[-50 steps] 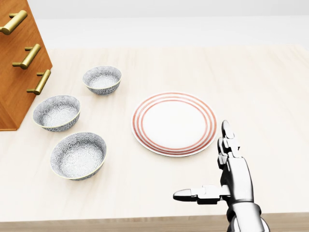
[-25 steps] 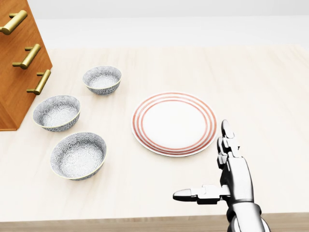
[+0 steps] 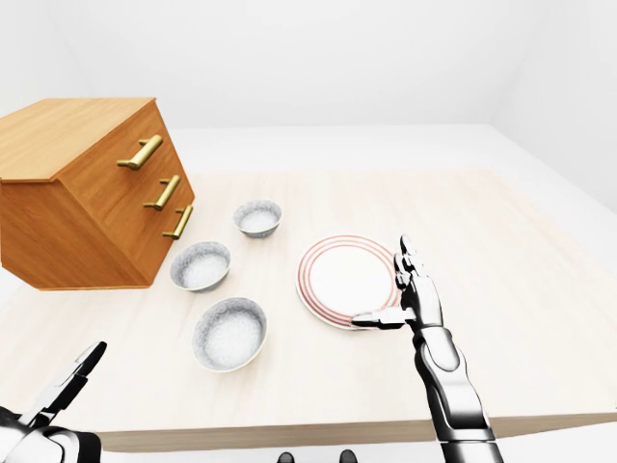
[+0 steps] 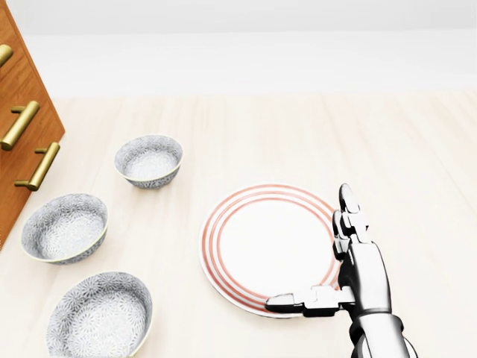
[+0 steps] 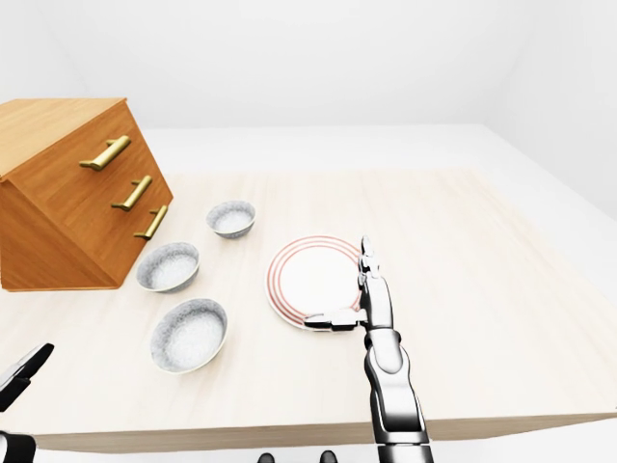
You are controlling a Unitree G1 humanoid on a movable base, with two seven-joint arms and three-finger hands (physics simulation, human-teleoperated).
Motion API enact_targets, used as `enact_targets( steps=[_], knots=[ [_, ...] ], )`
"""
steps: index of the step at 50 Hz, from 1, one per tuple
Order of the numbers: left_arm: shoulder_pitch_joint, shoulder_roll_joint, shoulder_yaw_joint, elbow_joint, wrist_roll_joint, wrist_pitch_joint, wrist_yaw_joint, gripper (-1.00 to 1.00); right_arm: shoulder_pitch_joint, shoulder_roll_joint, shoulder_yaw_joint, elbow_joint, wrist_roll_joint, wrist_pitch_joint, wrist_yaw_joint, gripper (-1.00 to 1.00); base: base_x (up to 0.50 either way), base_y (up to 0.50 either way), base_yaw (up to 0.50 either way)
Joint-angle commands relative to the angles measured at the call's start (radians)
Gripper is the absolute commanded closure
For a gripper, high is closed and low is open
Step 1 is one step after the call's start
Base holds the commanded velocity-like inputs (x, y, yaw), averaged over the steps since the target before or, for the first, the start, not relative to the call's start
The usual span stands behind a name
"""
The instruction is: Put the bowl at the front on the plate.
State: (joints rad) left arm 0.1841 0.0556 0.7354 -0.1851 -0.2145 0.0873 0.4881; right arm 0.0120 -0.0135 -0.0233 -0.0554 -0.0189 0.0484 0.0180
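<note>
Bowl (image 4: pixel 99 317): nearest me of three, bottom left in the head view, upright, empty, well apart from the plate (image 4: pixel 261 242).
My right hand (image 4: pixel 359 277): fingers spread wide, holding nothing, hovering at the plate's right edge.
My left hand (image 3: pixel 60 397): barely showing in the left-eye view's bottom corner; I cannot tell its spread.
Handling: I judge it stiff, glazed, slippery, light, breakable.
Hold: pinch the rim, thumb outside the wall.

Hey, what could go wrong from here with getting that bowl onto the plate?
The lowest bowl in the head view has two lookalike bowls above it, so the wrong one might be taken. The open right hand stands at the right rim of the plate; reaching across to the bowls might nudge it.
</note>
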Motion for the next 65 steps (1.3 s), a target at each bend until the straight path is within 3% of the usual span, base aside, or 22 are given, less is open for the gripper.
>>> enact_targets(
  steps=[1,3,5,10,17,20,22,25,26,28,29,36,41,51,59,65],
  knots=[
    [0.001,-0.002,-0.001,-0.004,0.003,0.000,0.007,-1.00,-0.005,-0.001,-0.001,0.011,-0.001,-0.006,0.001,-1.00,0.50,0.00,0.00],
    [0.002,-0.003,-0.001,-0.005,0.004,0.000,0.005,-1.00,-0.007,-0.002,-0.002,0.019,0.000,-0.011,0.002,-1.00,0.50,0.00,0.00],
    [0.000,-0.002,-0.004,0.004,0.004,0.000,0.003,-1.00,-0.004,0.000,0.001,0.002,-0.001,0.003,0.000,-1.00,0.50,0.00,0.00],
    [0.005,-0.002,0.004,-0.023,-0.004,0.000,0.002,-1.00,-0.006,-0.001,-0.001,0.018,-0.003,-0.013,0.000,-1.00,0.50,0.00,0.00],
    [-0.001,-0.004,-0.003,0.010,0.003,0.000,0.001,-1.00,-0.003,0.000,0.003,-0.005,-0.012,0.007,-0.006,-1.00,0.50,0.00,0.00],
    [0.001,-0.002,-0.002,0.000,-0.001,0.000,0.005,-1.00,-0.003,-0.001,-0.002,0.009,-0.010,-0.011,-0.008,-1.00,0.50,0.00,0.00],
    [0.008,-0.005,0.004,-0.026,-0.002,0.000,0.002,-1.00,0.005,0.002,0.001,-0.031,-0.018,0.013,-0.018,-1.00,0.35,0.00,0.00],
    [0.003,-0.006,0.005,-0.020,0.002,0.000,0.001,-1.00,0.024,0.002,0.008,-0.071,-0.024,0.004,-0.014,-1.00,0.00,0.00,0.00],
    [0.001,-0.006,0.005,-0.012,0.002,0.000,0.000,-1.00,0.033,0.002,0.025,-0.114,-0.039,0.038,-0.008,-1.00,0.00,0.00,0.00],
    [0.003,-0.005,0.004,-0.009,0.002,0.000,0.000,-1.00,0.036,0.028,0.028,-0.172,0.044,0.039,0.018,-1.00,0.00,0.00,0.00],
    [0.009,-0.007,0.005,-0.022,0.000,0.000,-0.006,-1.00,0.034,0.018,0.053,-0.223,-0.029,0.039,-0.028,-1.00,0.00,0.00,0.00],
    [0.002,-0.008,0.008,-0.018,0.004,0.000,-0.004,-1.00,-0.004,0.026,0.128,-0.326,-0.100,0.039,-0.027,-1.00,0.00,0.00,0.00],
    [0.002,-0.001,0.004,-0.018,0.005,0.000,-0.013,-1.00,-0.039,0.001,0.175,-0.384,-0.222,0.039,0.035,-1.00,0.00,0.00,0.00],
    [0.004,0.000,0.007,-0.028,0.004,0.000,-0.022,-1.00,-0.110,0.015,0.128,-0.456,-0.290,0.039,0.085,-1.00,0.00,0.00,0.00],
    [-0.002,0.001,0.016,-0.036,0.007,0.000,-0.030,-1.00,-0.196,-0.033,0.184,-0.509,-0.490,0.039,0.191,-1.00,0.00,0.00,0.00],
    [-0.006,0.004,0.009,-0.020,0.009,0.000,-0.027,-1.00,-0.217,0.002,0.166,-0.502,-0.525,0.039,0.258,-1.00,0.00,0.00,0.00]
  ],
)
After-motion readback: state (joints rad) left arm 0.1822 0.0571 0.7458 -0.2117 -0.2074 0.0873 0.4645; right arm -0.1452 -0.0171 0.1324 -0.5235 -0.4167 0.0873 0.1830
